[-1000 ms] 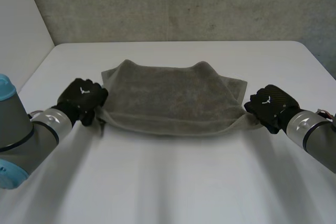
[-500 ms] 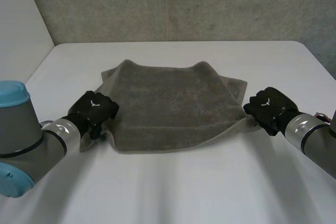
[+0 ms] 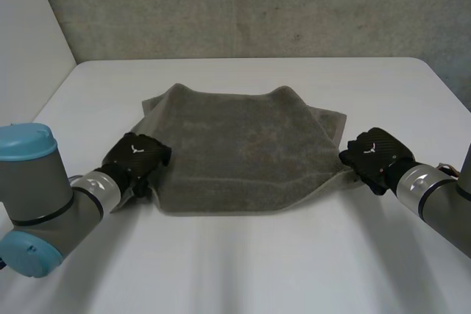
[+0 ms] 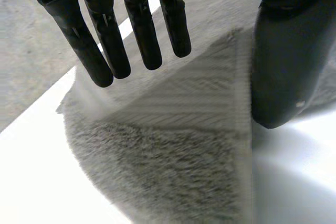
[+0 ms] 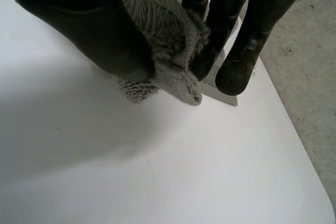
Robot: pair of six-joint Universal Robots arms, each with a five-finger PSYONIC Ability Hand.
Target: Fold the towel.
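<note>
Towel (image 3: 243, 152) lies spread flat across the middle of the frame on the white worktop (image 3: 243, 270), its far edge rumpled and its near edge running between the two hands. The left hand (image 3: 136, 158), at centre left, sits over the near left corner. In its wrist view the fingers (image 4: 105, 40) are straight and spread above the cloth (image 4: 178, 150) with the thumb (image 4: 283, 66) just beside the edge, so it looks released. The right hand (image 3: 375, 154), at centre right, has the near right corner, and its wrist view shows the cloth (image 5: 168, 35) bunched and pinched between thumb (image 5: 89, 19) and fingers.

The step in hand appears to be taking both near corners for the first fold. To do it well, the left hand likely needs to close firmly on its corner before any lift. Both hands should then rise together, level, and carry the near edge over to the far edge. A lift from the right alone would probably drag the towel askew.
</note>
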